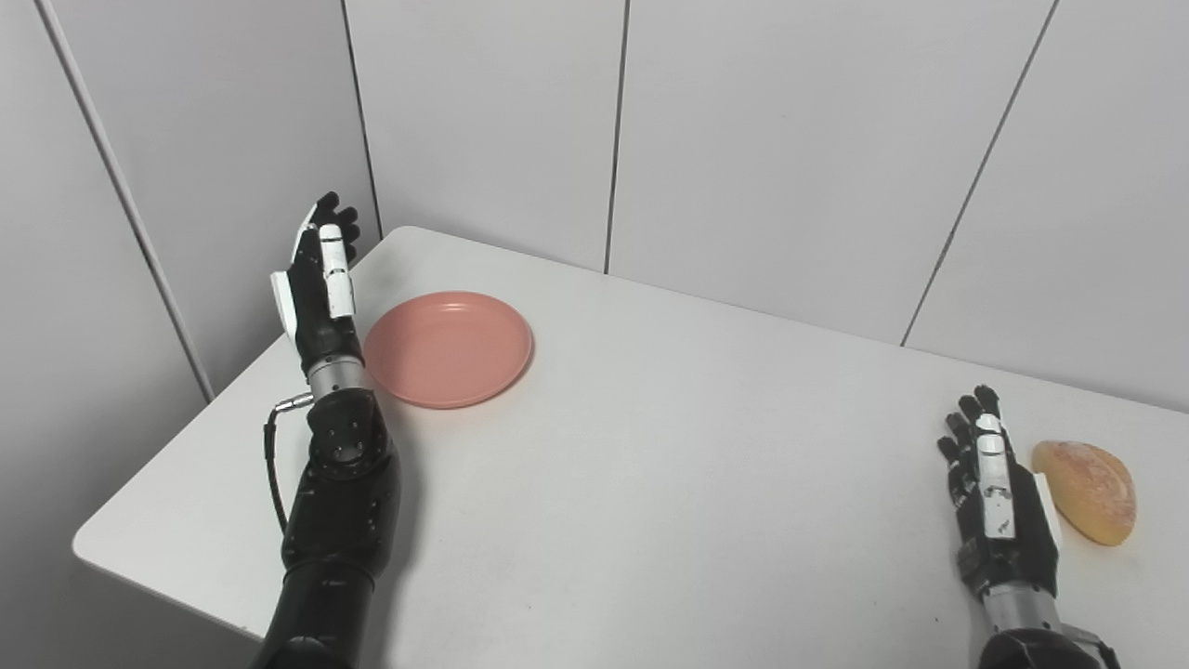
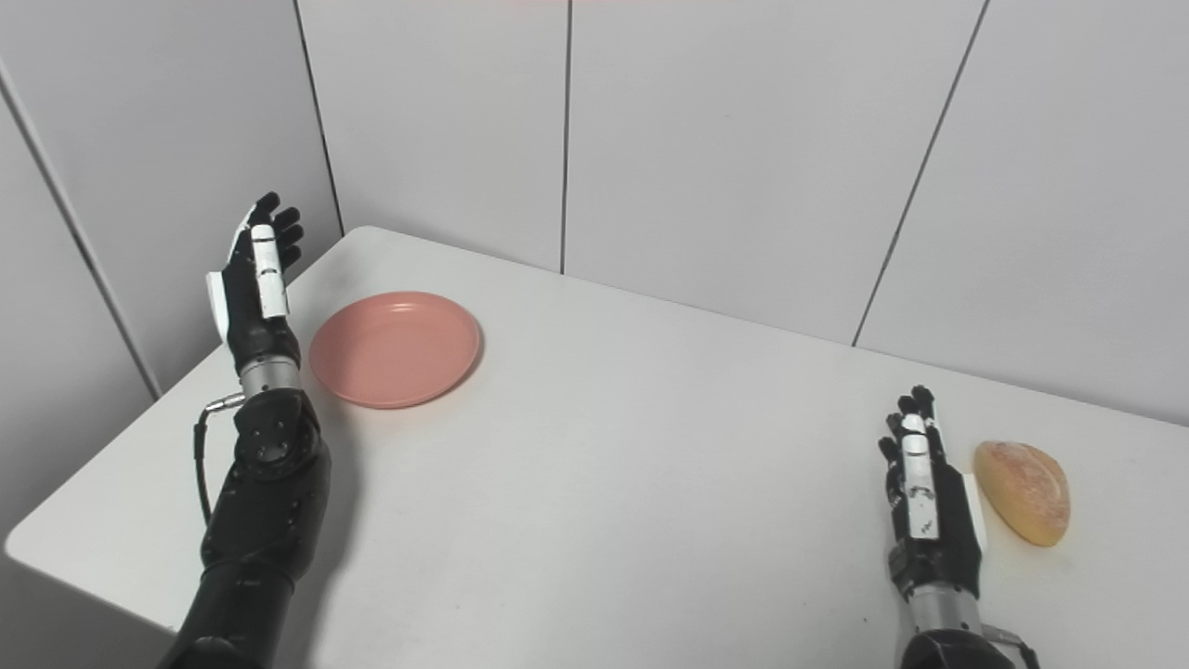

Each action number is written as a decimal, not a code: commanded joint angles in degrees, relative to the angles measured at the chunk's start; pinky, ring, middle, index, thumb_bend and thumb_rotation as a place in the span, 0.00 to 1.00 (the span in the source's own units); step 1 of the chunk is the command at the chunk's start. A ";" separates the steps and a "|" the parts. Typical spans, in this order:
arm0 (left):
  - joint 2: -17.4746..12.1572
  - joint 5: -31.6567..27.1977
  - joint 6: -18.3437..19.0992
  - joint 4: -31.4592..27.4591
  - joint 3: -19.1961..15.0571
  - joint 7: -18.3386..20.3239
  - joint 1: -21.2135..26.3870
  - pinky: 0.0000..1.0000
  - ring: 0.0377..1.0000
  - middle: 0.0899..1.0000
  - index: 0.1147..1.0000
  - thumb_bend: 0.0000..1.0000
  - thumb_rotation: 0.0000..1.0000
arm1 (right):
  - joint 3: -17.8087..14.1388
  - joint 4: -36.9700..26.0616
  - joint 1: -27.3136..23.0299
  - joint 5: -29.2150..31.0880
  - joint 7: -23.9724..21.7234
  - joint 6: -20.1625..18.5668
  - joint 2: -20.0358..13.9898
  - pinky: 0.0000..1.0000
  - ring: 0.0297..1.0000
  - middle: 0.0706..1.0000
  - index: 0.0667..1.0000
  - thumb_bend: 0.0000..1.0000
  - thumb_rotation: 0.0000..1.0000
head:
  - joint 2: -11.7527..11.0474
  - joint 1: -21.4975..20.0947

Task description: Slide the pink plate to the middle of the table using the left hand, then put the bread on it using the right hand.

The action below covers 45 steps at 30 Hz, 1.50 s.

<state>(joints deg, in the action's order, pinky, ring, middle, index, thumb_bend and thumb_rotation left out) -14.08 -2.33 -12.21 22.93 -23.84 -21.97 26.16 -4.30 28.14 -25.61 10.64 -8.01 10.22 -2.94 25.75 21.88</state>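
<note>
Bread point(image 1: 1087, 502) — long axis running near-right to far-left, flat on table point(image 1: 669, 465)

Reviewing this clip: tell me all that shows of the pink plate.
The pink plate is round, shallow and one plain salmon-pink colour, with a low raised rim and a matte, plastic-like look. It is empty and lies flat, right way up, on the white table near its far left corner. The left hand stands upright just beside its left edge; contact cannot be told. Nothing else is near it.
</note>
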 commanded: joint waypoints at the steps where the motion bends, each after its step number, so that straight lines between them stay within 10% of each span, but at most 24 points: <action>1: -1.59 0.31 -1.02 -0.47 -0.18 -0.58 1.60 0.83 0.79 0.77 0.77 0.45 1.00 | -0.50 -0.45 0.30 0.30 -0.16 1.61 -0.28 1.00 1.00 1.00 1.00 0.57 0.88 | 0.27 0.13; 45: -0.16 -2.79 3.89 9.55 7.91 5.65 2.17 0.82 0.82 0.80 0.78 0.47 1.00 | -1.30 -3.55 0.78 1.16 1.29 -0.60 0.15 1.00 1.00 1.00 1.00 0.60 0.82 | 1.44 0.49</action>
<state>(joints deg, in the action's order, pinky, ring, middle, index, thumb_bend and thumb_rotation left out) -14.16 -5.09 -8.96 34.20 -16.87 -17.91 25.99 -5.40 25.62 -24.19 11.35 -6.59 9.53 -2.87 27.07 22.33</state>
